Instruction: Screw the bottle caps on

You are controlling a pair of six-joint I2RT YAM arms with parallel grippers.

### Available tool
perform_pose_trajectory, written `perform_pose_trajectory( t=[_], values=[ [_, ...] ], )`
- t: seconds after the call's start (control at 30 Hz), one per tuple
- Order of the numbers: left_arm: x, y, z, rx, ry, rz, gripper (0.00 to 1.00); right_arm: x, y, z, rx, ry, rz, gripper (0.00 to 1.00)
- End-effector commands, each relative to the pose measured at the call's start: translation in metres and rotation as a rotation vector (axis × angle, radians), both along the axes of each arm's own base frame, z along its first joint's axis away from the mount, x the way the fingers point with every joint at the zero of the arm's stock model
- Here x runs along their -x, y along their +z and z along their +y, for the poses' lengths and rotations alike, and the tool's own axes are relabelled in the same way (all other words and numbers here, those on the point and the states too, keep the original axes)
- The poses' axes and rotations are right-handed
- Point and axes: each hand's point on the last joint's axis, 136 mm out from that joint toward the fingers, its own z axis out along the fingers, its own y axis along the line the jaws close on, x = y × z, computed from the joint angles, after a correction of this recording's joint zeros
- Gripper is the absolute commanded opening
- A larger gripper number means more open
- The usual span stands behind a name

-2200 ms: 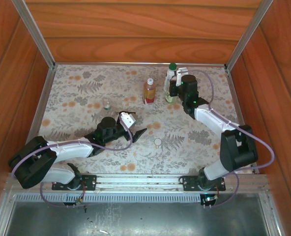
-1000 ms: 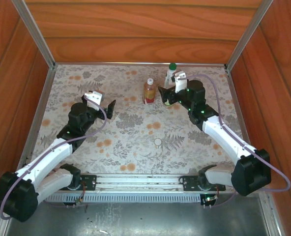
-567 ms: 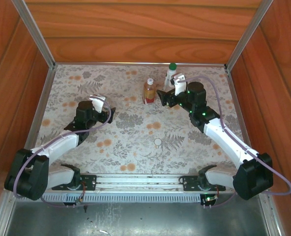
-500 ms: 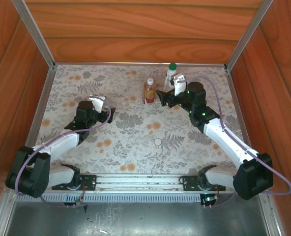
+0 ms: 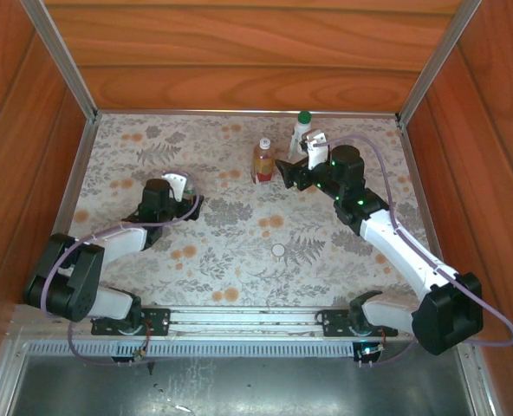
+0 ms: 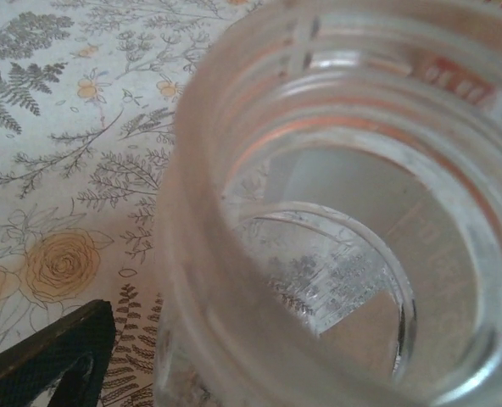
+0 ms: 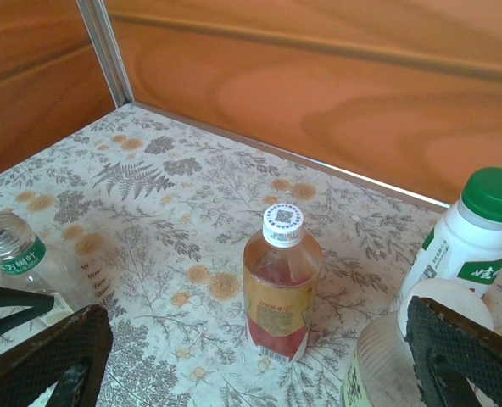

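R gripper [image 5: 295, 166] spread wide, just right of amber bottle [image 5: 262, 160]. L gripper [image 5: 185, 196] at uncapped tiny bottle [image 6: 196, 271], well left of it (can't tell if closed). White cap [image 5: 278, 250] loose on desk [image 5: 152, 147], near side of amber bottle. Risk: off-centre squeeze tips tiny bottle.

Robot test booth — wood walls [image 5: 239, 52], floral tabletop [image 5: 230, 238]

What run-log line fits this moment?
left gripper: open, at uncapped clear bottle | right gripper: open, facing amber bottle | white cap: loose on table

A loose cap [image 5: 278, 250] lies before two bottles [image 5: 262, 162].
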Motion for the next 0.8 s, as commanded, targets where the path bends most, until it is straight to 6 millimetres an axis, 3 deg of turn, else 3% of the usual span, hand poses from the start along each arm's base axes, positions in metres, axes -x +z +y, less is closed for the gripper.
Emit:
perform_pose_trajectory(
  t=[0.0,0.17,0.33,0.47,0.6,0.77],
  values=[
    [-0.006,0.005,-0.004,0.027,-0.012,-0.014,0.83,0.008,0.0,0.001,0.001,0.016,-0.001,0.94],
    [-0.003,0.009,-0.009,0.039,-0.042,-0.023,0.69,0.011,0.001,-0.006,0.024,-0.006,-0.009,0.94],
    [0.006,0.009,-0.023,0.027,-0.129,-0.03,0.65,0.007,0.001,-0.017,-0.015,-0.096,0.043,1.0],
    [0.025,0.013,-0.057,0.009,-0.304,-0.063,0.64,0.013,-0.011,-0.02,-0.046,-0.117,0.129,1.0],
    [0.06,0.02,-0.106,0.047,-0.582,-0.088,0.64,0.031,-0.027,-0.015,-0.043,-0.053,0.185,1.0],
    [0.099,0.017,-0.147,0.087,-0.841,-0.083,0.64,0.034,-0.051,-0.035,0.047,-0.137,0.266,1.0]
  ],
)
